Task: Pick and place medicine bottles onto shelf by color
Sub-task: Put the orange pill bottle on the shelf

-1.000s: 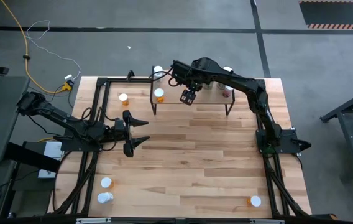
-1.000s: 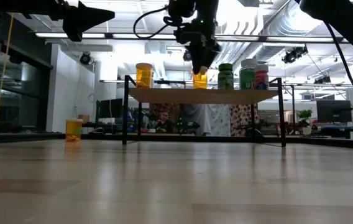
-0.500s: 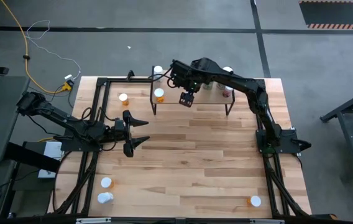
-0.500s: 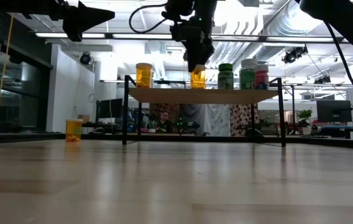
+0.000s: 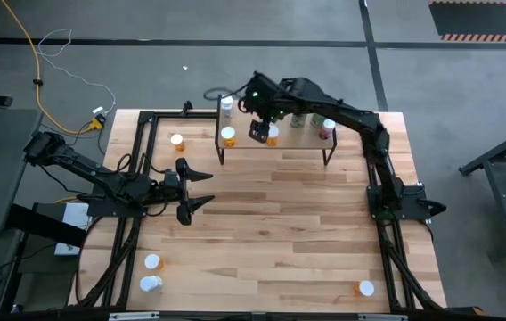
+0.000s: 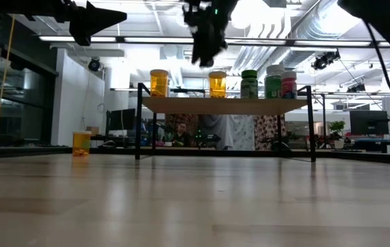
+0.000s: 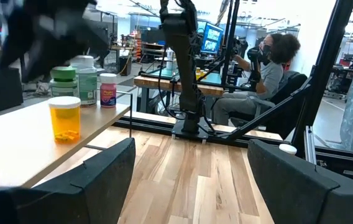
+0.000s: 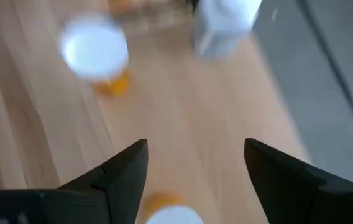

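Two spread claws: right claw above the shelf's front edge, left claw clear mid-table.

The shelf stands at the far edge of the table, about midway across. On it, from left to right, stand two bottles, then a cluster of three at the right end. Another bottle stands on the shelf's back left corner, and one sits on the table left of the shelf. Two bottles lie close together at the near left corner, and one at the near right. The right gripper hangs above the shelf's left half; the left gripper is over the table's left side.
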